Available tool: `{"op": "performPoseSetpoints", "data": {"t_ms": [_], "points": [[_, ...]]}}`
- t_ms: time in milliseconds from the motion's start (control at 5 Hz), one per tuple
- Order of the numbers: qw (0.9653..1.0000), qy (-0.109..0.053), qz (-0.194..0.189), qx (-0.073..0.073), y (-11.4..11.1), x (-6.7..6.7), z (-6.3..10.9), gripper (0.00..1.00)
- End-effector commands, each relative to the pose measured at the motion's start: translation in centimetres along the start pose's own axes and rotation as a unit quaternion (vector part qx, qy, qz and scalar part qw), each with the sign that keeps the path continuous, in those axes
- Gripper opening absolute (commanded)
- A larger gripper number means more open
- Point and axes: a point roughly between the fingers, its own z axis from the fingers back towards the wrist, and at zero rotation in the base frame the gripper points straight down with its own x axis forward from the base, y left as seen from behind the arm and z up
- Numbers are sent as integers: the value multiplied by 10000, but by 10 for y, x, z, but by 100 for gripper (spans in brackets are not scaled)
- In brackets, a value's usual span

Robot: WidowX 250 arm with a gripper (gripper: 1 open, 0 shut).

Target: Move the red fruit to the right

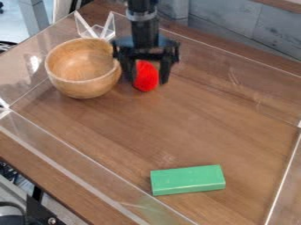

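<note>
One wooden bowl (83, 68), red fruit (146, 76) beside it, between open gripper (146, 77) jaws

Wood, clear plastic, matt toys

Smooth wooden bowl (83, 68) and grained tabletop (200, 114); matt red fruit (146, 76); matt green block (187, 180); transparent walls (35, 141).

The round wooden bowl (83, 68) sits at the far left of the wooden table (212, 114); the small red strawberry-like toy fruit (146, 76) lies just right of it, between the black gripper's (146, 77) spread jaws; the green rectangular block (187, 180) lies well apart, near the front.
</note>
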Motion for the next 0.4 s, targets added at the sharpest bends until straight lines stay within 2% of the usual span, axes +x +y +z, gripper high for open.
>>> {"op": "performPoseSetpoints", "data": {"t_ms": [0,200], "points": [[9994,-334,46,4,-3,-2,7,0],[9991,-350,-247,25,-2,-1,5,0]]}}
